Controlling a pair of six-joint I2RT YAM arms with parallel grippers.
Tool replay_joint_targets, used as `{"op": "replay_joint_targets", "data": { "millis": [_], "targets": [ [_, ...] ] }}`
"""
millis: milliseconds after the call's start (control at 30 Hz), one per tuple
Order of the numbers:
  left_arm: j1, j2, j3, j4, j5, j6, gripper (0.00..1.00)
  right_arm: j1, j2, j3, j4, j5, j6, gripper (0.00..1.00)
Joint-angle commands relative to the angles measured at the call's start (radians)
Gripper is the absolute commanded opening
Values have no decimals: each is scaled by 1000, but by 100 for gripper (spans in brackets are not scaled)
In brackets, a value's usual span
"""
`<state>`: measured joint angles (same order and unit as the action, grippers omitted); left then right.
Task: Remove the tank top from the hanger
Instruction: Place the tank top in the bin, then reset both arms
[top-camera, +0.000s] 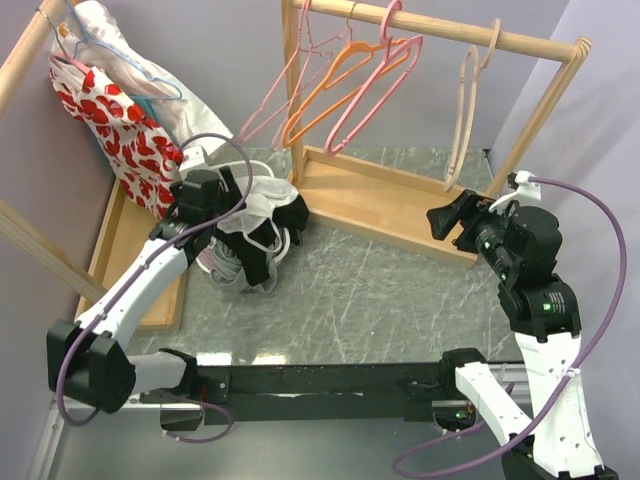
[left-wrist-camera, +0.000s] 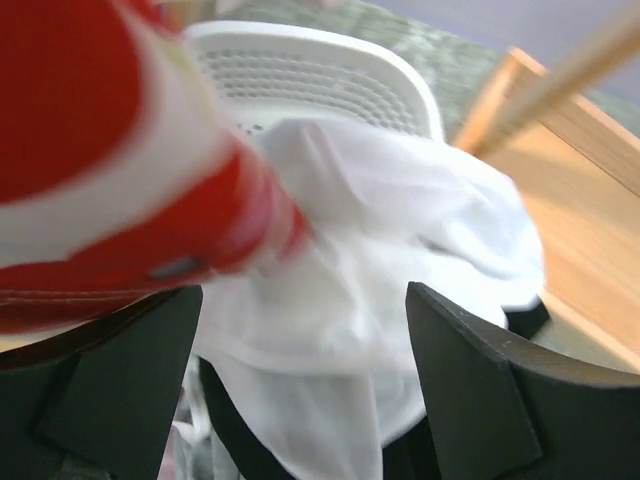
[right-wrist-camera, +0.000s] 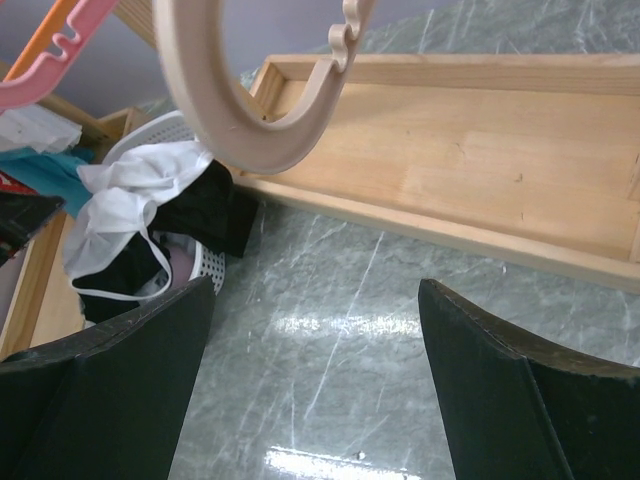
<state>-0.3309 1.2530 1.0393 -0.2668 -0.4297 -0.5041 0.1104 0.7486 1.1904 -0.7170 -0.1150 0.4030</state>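
The red-and-white flowered tank top (top-camera: 115, 125) hangs on a thin hanger (top-camera: 72, 45) from the left rail at the far left. In the left wrist view it is a red-and-white blur (left-wrist-camera: 100, 150) at the upper left. My left gripper (top-camera: 228, 205) is open and empty just right of the tank top's lower edge, over the basket; its view (left-wrist-camera: 305, 290) shows white cloth between the jaws, untouched. My right gripper (top-camera: 450, 222) is open and empty at the right, above the table (right-wrist-camera: 315, 290).
A white laundry basket (top-camera: 290, 240) holds a white garment (top-camera: 262, 205) and dark clothes; it shows in both wrist views (left-wrist-camera: 310, 70) (right-wrist-camera: 205, 265). The wooden rack (top-camera: 380, 200) carries pink and orange hangers (top-camera: 350, 80) and a beige hanger (right-wrist-camera: 240, 130).
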Motion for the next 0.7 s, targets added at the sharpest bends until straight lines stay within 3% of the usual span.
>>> {"op": "replay_joint_targets", "data": {
  "millis": [0, 167, 267, 400, 433, 500, 533, 600, 633, 667],
  "targets": [
    [-10, -75, -74, 63, 190, 70, 89, -2, -2, -6, 45, -6, 2, 90],
    [-33, -80, -139, 77, 311, 73, 88, -2, -2, -12, 50, -8, 7, 90],
    [-48, -47, -142, 61, 325, 58, 83, -2, -5, -15, 50, -9, 5, 90],
    [-59, 29, -119, 78, 335, 42, 84, -3, -5, -17, 47, -6, 3, 90],
    [-60, 61, -96, 52, 319, 27, 72, -3, -3, -17, 47, -6, 3, 90],
    [-60, 159, -35, -17, 254, 9, 60, -2, 0, -12, 44, -5, 2, 90],
    [-60, 186, -18, -38, 220, -13, 46, -2, -2, -11, 41, -3, -1, 90],
    [-59, 245, 14, -61, 151, -25, 30, -2, -3, -6, 34, 3, -6, 91],
    [-57, 262, 27, -69, 125, -30, 15, -3, -6, -6, 30, 8, -10, 91],
    [-57, 279, 40, -78, 102, -34, 7, -2, -6, -5, 27, 14, -12, 91]
  ]
}}
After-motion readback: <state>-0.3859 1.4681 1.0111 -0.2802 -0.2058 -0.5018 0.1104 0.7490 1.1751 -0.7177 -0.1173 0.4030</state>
